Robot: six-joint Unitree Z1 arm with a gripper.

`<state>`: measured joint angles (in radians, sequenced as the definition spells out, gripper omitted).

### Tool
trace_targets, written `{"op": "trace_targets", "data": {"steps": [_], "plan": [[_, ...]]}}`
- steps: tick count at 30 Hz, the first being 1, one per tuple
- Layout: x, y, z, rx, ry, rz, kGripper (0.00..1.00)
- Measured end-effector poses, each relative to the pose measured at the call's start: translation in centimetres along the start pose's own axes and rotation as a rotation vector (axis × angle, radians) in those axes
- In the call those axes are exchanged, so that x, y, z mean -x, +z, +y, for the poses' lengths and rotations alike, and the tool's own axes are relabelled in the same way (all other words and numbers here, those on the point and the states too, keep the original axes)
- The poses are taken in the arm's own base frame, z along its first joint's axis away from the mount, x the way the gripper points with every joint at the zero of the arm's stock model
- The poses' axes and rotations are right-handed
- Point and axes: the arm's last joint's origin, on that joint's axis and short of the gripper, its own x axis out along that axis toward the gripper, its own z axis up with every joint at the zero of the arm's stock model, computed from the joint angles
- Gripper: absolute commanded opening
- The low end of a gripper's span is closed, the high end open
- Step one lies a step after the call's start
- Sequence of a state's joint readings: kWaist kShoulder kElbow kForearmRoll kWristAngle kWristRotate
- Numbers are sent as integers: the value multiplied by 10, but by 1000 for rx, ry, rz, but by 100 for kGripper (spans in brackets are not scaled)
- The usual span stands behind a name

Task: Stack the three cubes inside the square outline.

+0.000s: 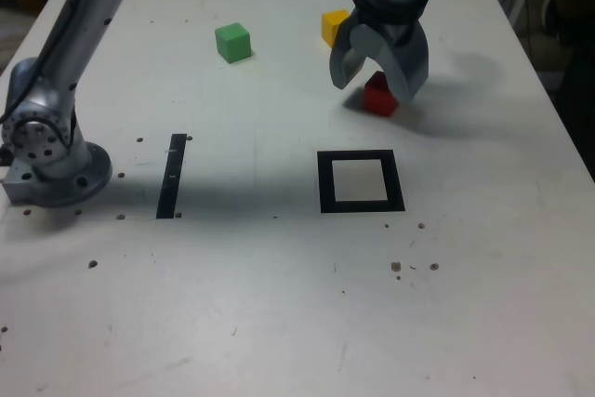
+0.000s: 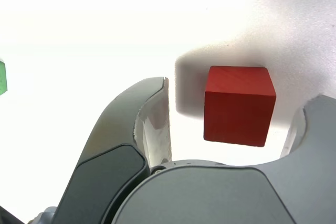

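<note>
Tool (image 1: pixel 374 92) is hanging over the worktop (image 1: pixel 232 304), jaws standing spread, pinching nothing. Red cube (image 2: pixel 240 106) is sitting between the two fingers in the wrist view, gaps showing on both sides, neither finger touching it; it is resting on the worktop and casting a shadow beside itself. Yellow cube (image 1: pixel 335 27) is lying near the tool, toward the exterior view's left and farther from that camera, partly hiding behind the tool. Green cube (image 1: pixel 233 43) is lying well apart from the tool, toward the exterior view's left; a sliver is also showing at the wrist view's edge. Square outline (image 1: pixel 327 183) is lying flat on the camera side of the tool in the exterior view, white centre showing, holding no cube. Black tape strip (image 1: pixel 171 177) is lying well apart from the tool, beyond the outline toward the exterior view's left, near the arm's base (image 1: pixel 70 178). Cubes are sitting apart, unstacked.
</note>
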<state>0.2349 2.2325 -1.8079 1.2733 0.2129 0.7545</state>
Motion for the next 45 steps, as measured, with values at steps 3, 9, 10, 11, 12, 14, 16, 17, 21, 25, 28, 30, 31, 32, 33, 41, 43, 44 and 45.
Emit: {"op": "trace_targets", "data": {"steps": [3, 9, 10, 11, 12, 14, 16, 17, 21, 25, 28, 30, 31, 32, 33, 41, 43, 44, 45], "plan": [[-3, 2, 0, 1, -12, -3, 74], [-8, 6, 0, 3, -32, -27, 70], [-9, 6, 0, 3, -34, -28, 69], [-9, 6, 0, 3, -35, -29, 66], [-10, 7, 0, 3, -35, -30, 62], [-10, 7, 1, 4, -33, -32, 53], [-11, 8, 1, 6, -30, -41, 44], [-11, 9, 1, 6, -30, -46, 41], [-12, 10, 1, 9, -33, -67, 35], [-12, 11, 1, 8, -47, -79, 28], [-12, 11, 0, 8, -53, -83, 23], [-12, 10, 0, 8, -54, -82, 21], [-12, 10, 0, 8, -54, -82, 21], [-11, 10, -1, 7, -55, -80, 20], [-11, 9, -1, 7, -57, -78, 20], [26, -8, -13, 68, -30, -71, 20], [42, -15, -23, 114, -12, -85, 20], [49, -17, -31, 134, -8, -90, 20], [54, -19, -40, 149, -7, -91, 20]]}}
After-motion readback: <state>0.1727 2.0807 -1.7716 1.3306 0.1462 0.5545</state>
